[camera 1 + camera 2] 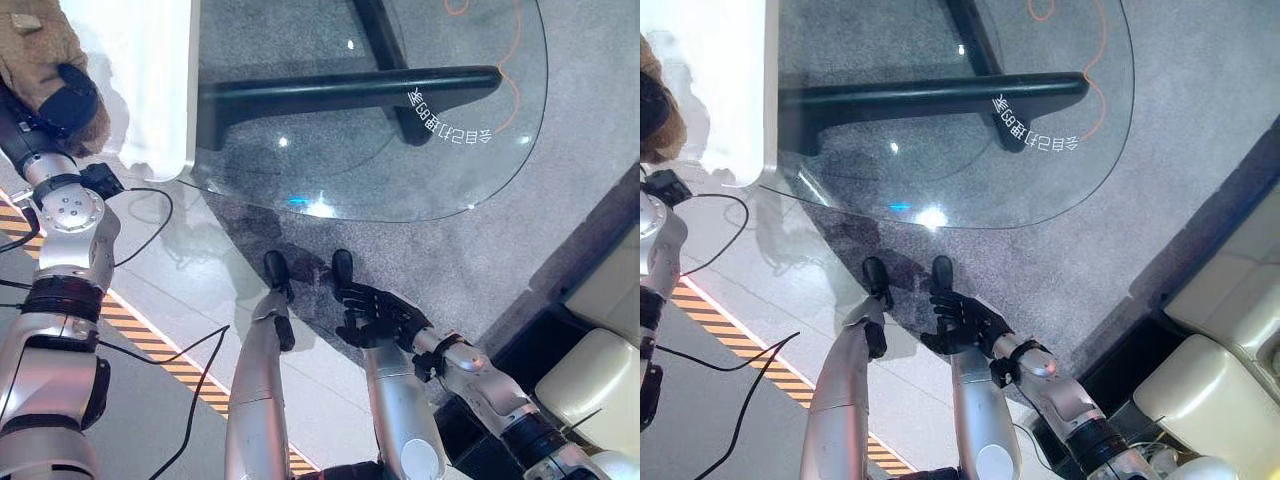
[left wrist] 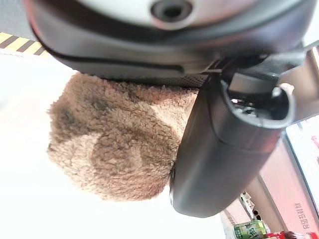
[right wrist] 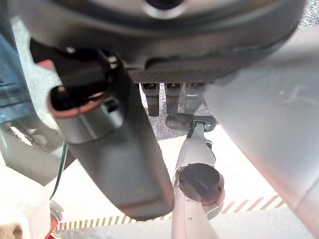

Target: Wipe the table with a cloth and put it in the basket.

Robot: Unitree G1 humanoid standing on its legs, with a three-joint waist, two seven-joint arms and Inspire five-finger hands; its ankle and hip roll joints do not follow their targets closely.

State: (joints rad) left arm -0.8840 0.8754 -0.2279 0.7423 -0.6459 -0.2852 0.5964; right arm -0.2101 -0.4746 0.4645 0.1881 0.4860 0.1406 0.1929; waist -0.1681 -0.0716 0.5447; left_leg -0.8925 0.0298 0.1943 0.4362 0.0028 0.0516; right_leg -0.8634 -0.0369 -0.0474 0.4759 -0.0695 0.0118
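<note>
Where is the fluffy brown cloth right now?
The brown cloth is at the far left in the left eye view, held in the robot's left hand above the white surface beside the glass table.

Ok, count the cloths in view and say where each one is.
1. A brown fleecy cloth is held above the white surface beside the glass table, with the left hand gripping it. No other cloth shows, though one could lie outside the views.
</note>
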